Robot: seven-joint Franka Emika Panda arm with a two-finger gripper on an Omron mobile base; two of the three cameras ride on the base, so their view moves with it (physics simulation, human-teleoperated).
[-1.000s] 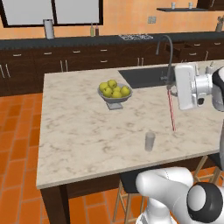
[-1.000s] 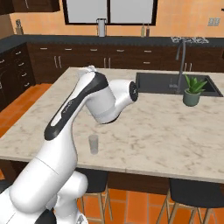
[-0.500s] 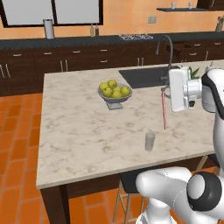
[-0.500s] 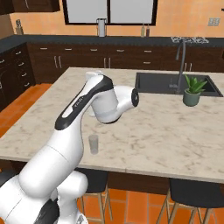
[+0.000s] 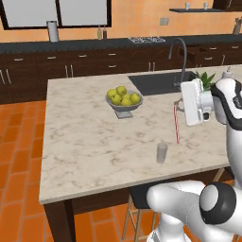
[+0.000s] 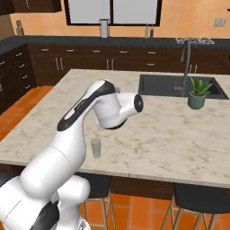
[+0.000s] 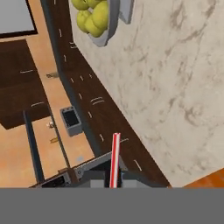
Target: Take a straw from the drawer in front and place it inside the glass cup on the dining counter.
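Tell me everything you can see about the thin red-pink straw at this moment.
The thin red-pink straw hangs nearly upright from the end effector, which grips it near its top. It is very slender and straight along the visible length; in the hand view it rises between the dark fingertips. Its lower end hangs above the beige marbled dining counter, to the right of the small clear glass cup, apart from it.
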